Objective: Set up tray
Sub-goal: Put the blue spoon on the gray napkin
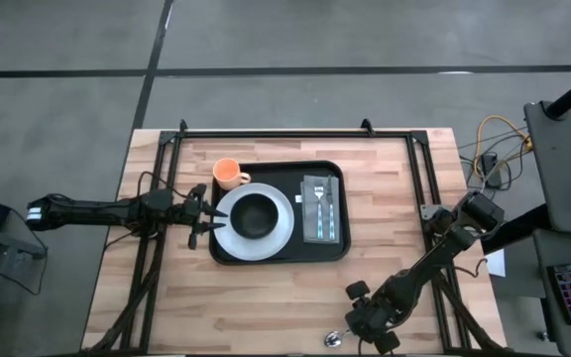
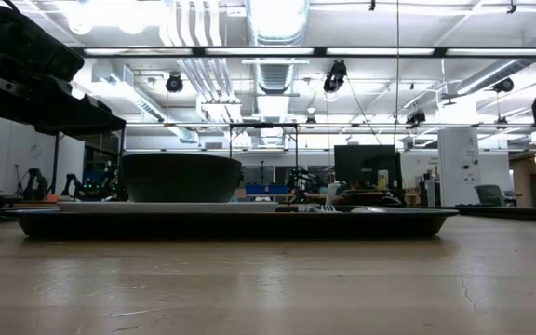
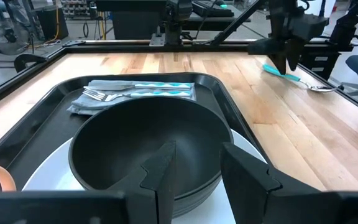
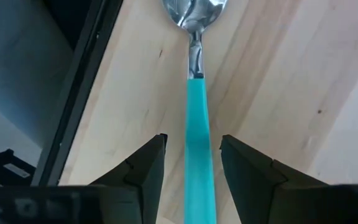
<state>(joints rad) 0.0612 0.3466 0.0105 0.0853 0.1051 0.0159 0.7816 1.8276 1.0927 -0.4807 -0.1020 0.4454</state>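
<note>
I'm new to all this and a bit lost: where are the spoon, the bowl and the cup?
spoon (image 4: 197,134): right wrist view, teal handle.
bowl (image 1: 256,214): high view, dark inside.
cup (image 1: 227,174): high view, orange rim.

High view straight down; low view table-level; both share tray (image 1: 281,250); wrist views close.

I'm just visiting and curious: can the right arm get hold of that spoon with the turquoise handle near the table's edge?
Probably yes. The right gripper hangs right over the spoon, its open jaws on either side of the turquoise handle, and nothing lies between. The spoon lies flat on bare wood, apart from the tray.
</note>
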